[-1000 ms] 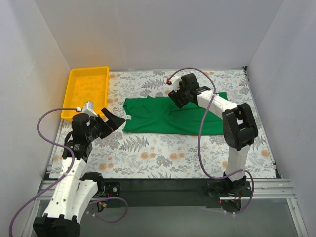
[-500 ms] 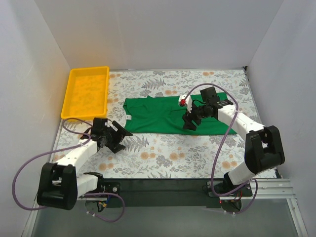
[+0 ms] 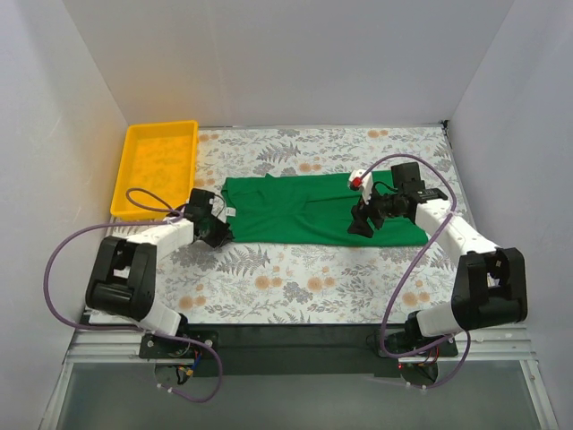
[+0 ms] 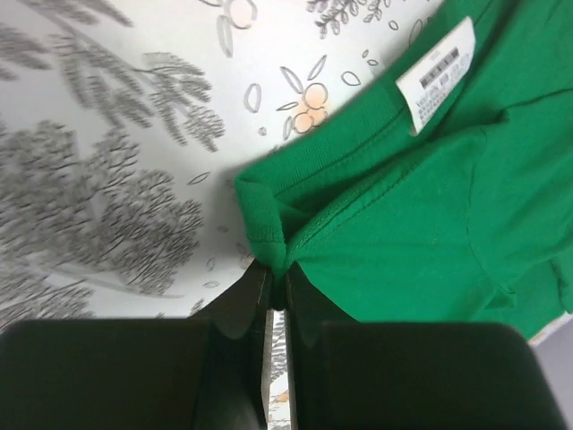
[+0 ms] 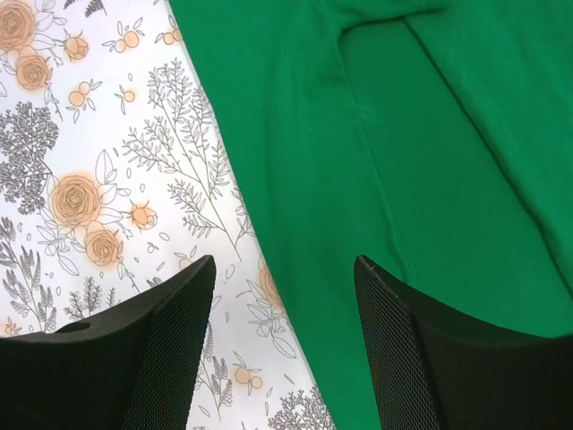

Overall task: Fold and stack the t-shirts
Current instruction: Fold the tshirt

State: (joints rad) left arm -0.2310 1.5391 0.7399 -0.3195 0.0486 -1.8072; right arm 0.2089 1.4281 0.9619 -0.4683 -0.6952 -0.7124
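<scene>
Floral tablecloth [image 3: 269,278], green t-shirt [image 3: 295,210], white tag [image 4: 436,73], unreadable

Yellow plastic tray [image 3: 161,166] at the far left corner of the counter [image 3: 295,287], flower-and-fern print covering the counter, plain white walls [image 3: 286,54] around

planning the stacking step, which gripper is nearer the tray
Left. The left gripper pinches the shirt corner close by the tray's near corner; the right gripper hovers open over the shirt's right part, well away.
</scene>
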